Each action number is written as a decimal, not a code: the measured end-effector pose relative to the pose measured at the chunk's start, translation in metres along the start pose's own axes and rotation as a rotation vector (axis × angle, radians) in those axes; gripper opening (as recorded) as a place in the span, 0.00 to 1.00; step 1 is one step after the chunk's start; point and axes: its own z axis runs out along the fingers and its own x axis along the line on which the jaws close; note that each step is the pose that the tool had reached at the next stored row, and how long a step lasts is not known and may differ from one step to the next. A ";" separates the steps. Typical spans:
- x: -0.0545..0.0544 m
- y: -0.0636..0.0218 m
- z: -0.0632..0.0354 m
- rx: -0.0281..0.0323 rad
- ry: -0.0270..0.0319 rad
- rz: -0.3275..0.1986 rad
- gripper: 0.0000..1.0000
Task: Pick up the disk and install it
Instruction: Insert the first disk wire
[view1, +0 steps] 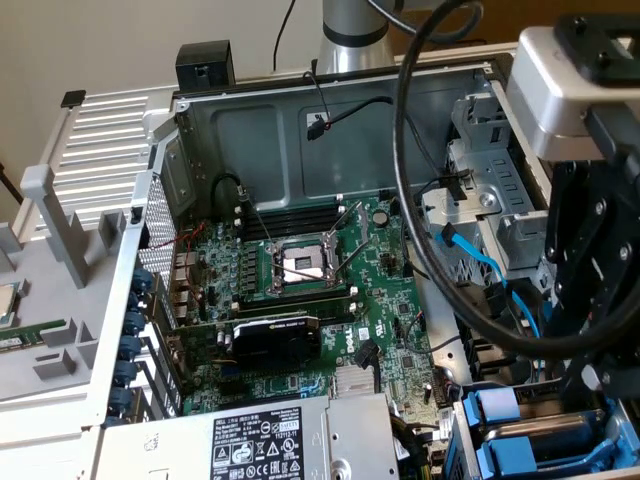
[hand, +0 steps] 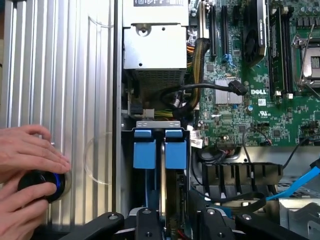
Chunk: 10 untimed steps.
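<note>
The disk (view1: 560, 432) sits in the drive cage at the lower corner of the open computer case, on the exterior view's right. It is a grey slab with bright blue rails and tabs at its end. My gripper (view1: 600, 385) hangs directly over it, black and close above the cage. In the wrist view the blue tabs of the disk (hand: 175, 150) stand side by side under the cage's metal lip. The slab runs back toward my gripper (hand: 177, 227). I cannot make out whether the disk is gripped.
The motherboard (view1: 330, 270), a black graphics card (view1: 275, 340) and the grey power-supply box (view1: 260, 440) fill the case. A thick black cable loop (view1: 420, 200) and blue cables (view1: 480, 265) hang near the cage. A person's hands (hand: 25, 155) rest on a black knob (hand: 40, 185) on the ribbed panel.
</note>
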 end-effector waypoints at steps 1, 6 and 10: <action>0.002 -0.0004 -0.0001 -0.0001 -0.0059 -0.001 0.36; 0.010 -0.0037 -0.0004 -0.0007 -0.0336 -0.003 0.36; 0.015 -0.0076 -0.0006 -0.0012 -0.0628 -0.007 0.36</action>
